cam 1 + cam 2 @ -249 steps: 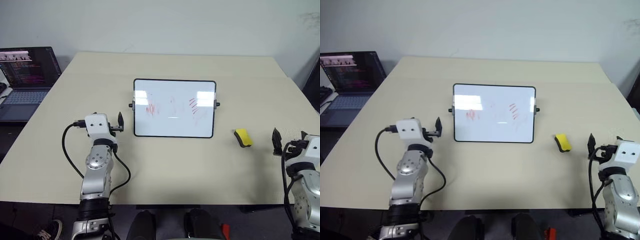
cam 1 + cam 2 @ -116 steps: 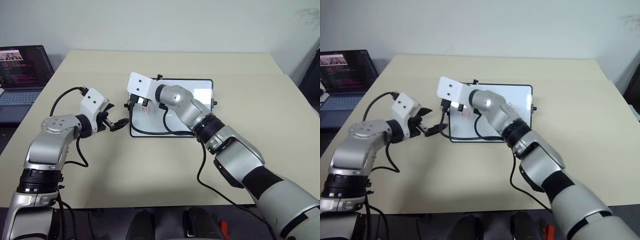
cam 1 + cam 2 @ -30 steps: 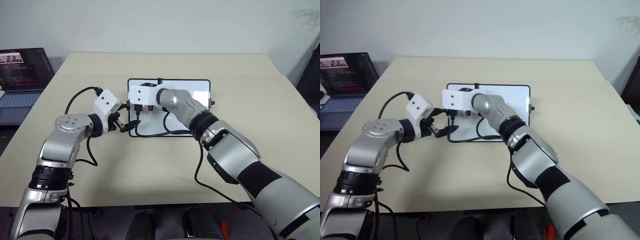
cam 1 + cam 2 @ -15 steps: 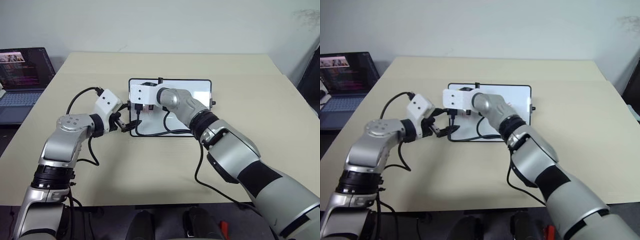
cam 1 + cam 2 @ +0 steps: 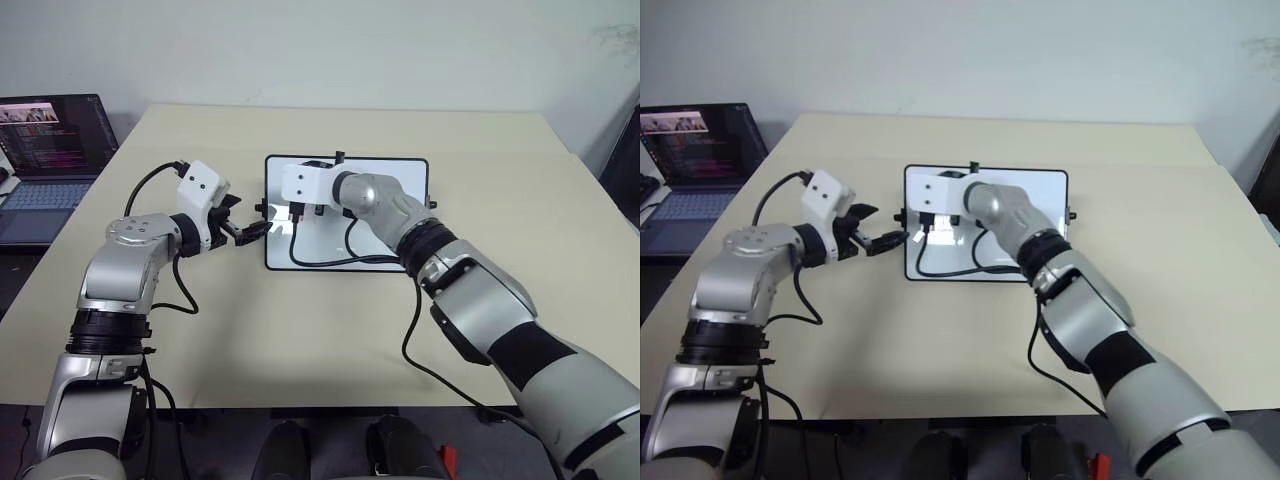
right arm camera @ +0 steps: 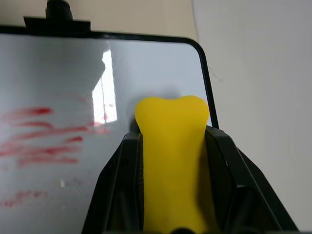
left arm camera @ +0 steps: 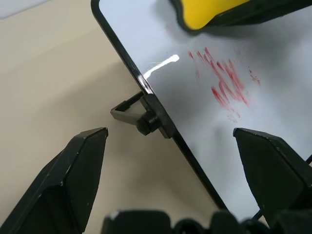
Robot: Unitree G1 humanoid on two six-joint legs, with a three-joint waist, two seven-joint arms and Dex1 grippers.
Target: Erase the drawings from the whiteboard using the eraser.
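Two arms reach over the table [image 5: 300, 330] toward the whiteboard [image 5: 395, 185], which stands near the table's middle. Much of the board's face is hidden behind the right forearm and its black cable, so in the head views the drawings are hard to make out. From the wrist cameras, red hatch strokes [image 7: 224, 80] show on the glossy white near the board's left edge, and further red streaks [image 6: 41, 136] lie beside the eraser. The eraser [image 6: 171, 165] is clamped between the black fingers of the right gripper [image 6: 171, 146], its yellow end bulging past the fingertips and pressed to the board close to a rounded corner of the frame. The right arm stretches across the board from the robot's right, its white wrist housing over the board's left half. The left gripper [image 5: 255, 230] hangs just beside the board's left edge, fingers [image 7: 73, 175] spread apart and straddling the small black side knob [image 7: 145, 123] without touching it. A laptop [image 5: 45, 150] sits well left of the board, cut off by the picture's edge.
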